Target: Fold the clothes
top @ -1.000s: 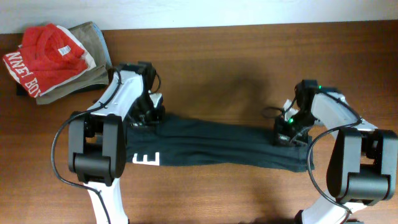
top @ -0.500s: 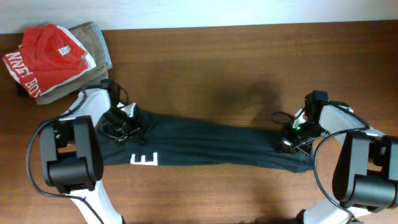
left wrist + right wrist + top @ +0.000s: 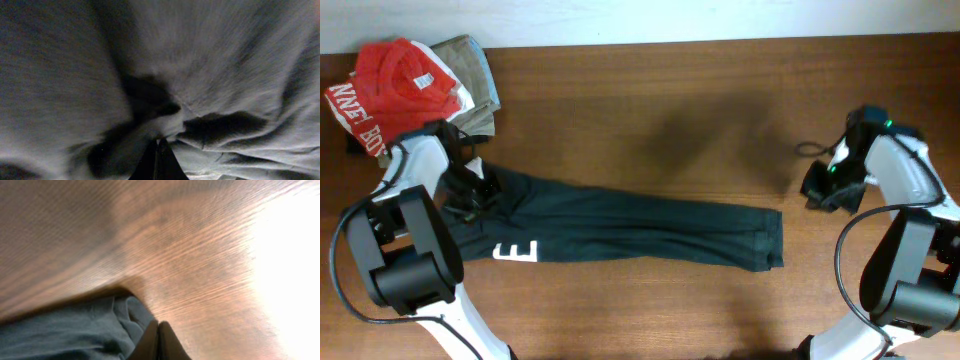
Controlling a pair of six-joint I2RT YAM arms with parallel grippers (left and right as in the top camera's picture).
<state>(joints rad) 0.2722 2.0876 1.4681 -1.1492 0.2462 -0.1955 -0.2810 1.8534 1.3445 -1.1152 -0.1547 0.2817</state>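
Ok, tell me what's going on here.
Two robot arms are folding a dark T-shirt, which lies as a long narrow band across the table. The left end effector is shut on its left end, near a red shirt piled on a khaki garment. The right end effector is shut and empty, over bare wood beyond the shirt's right end.

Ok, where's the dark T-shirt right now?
Overhead, the T-shirt lies in a long strip across the table, its left end at the left gripper beside the red shirt, its right end apart from the right gripper.
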